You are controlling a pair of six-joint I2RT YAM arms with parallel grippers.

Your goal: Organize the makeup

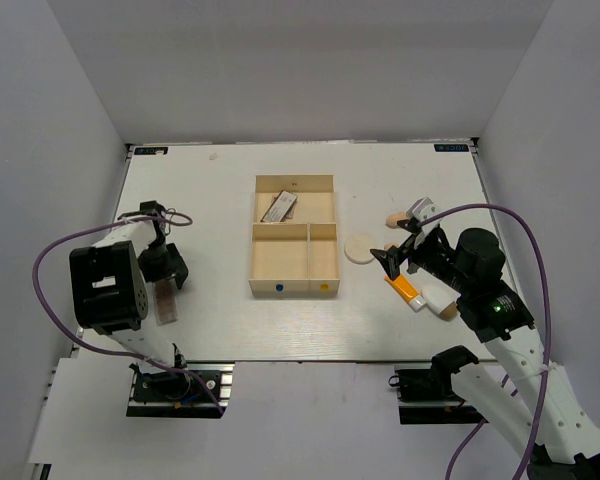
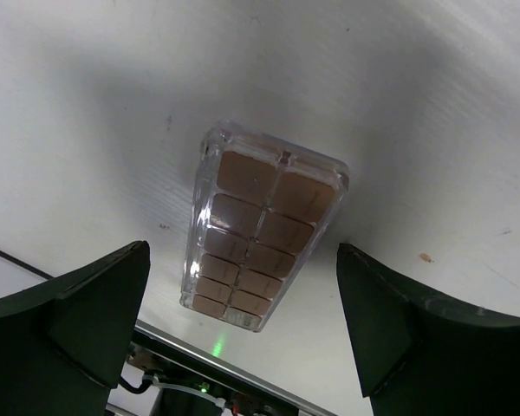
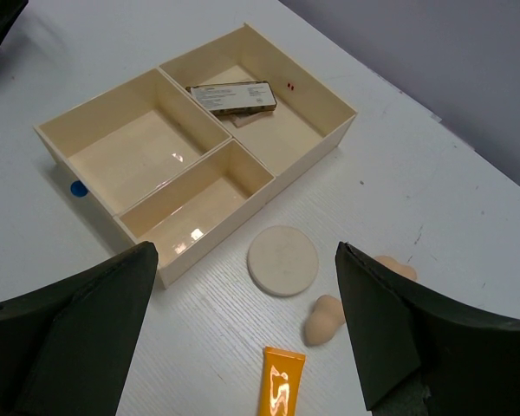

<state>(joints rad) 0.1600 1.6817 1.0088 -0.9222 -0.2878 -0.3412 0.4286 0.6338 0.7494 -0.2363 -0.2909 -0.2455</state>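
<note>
Wooden tray [image 1: 294,223] mid-table, one palette [image 3: 234,97] already in far compartment. Left gripper [image 2: 241,250] spread wide over second palette [image 2: 260,227] lying flat near left, nothing held, likely lining up grab. Right gripper [image 3: 247,251] released too, hovering above pad [image 3: 282,259], sponges [image 3: 327,319], tube [image 3: 280,390] right of tray.

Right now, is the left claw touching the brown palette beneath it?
Apart. The left wrist view shows bare table between the palette and both open fingers.
</note>
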